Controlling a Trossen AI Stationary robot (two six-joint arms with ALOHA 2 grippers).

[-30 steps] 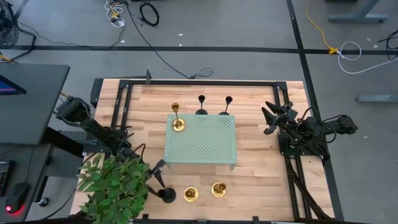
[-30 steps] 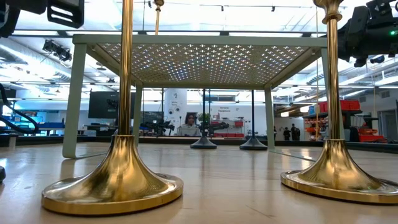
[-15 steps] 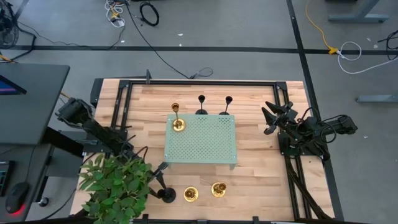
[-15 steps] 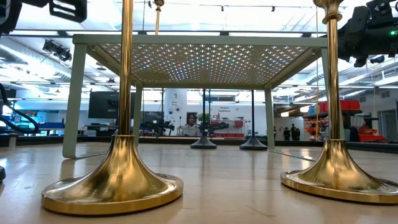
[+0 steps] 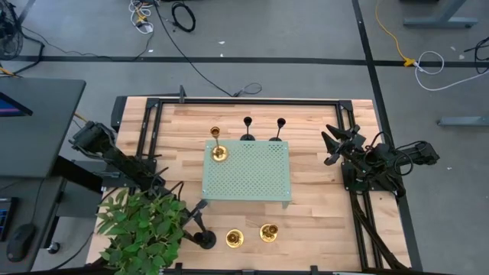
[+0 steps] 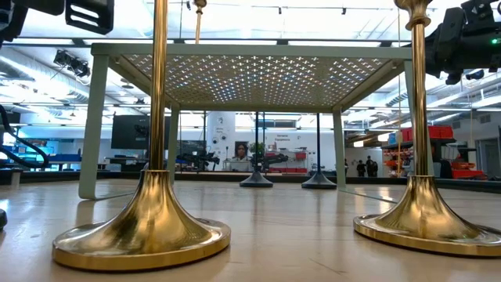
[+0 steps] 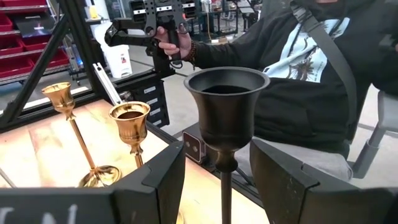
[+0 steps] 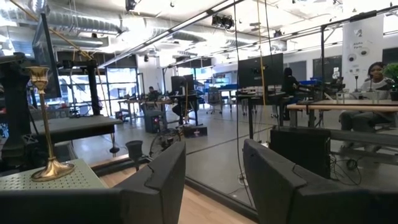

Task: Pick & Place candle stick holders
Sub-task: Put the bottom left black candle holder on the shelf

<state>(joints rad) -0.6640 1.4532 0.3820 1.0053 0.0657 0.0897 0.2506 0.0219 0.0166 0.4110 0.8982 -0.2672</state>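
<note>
In the left wrist view a matte black candle stick holder (image 7: 227, 102) stands upright between the fingers of my left gripper (image 7: 221, 186), which is open. Both fingers stay clear of its thin stem. Seen from above, this holder (image 5: 204, 238) rests on its round base near the table's near left edge, with my left gripper (image 5: 195, 211) beside it. Two gold holders (image 5: 234, 239) (image 5: 268, 231) stand to its right. A third gold holder (image 5: 219, 152) stands on the pale green tray (image 5: 252, 179). Two black holders (image 5: 247, 130) (image 5: 280, 130) stand behind the tray. My right gripper (image 5: 335, 147) waits open at the table's right side.
A leafy green plant (image 5: 141, 229) covers the table's near left corner, over part of my left arm. A black metal frame (image 5: 244, 101) runs along the table's far and side edges. A seated person (image 7: 323, 74) holding a controller shows beyond the table.
</note>
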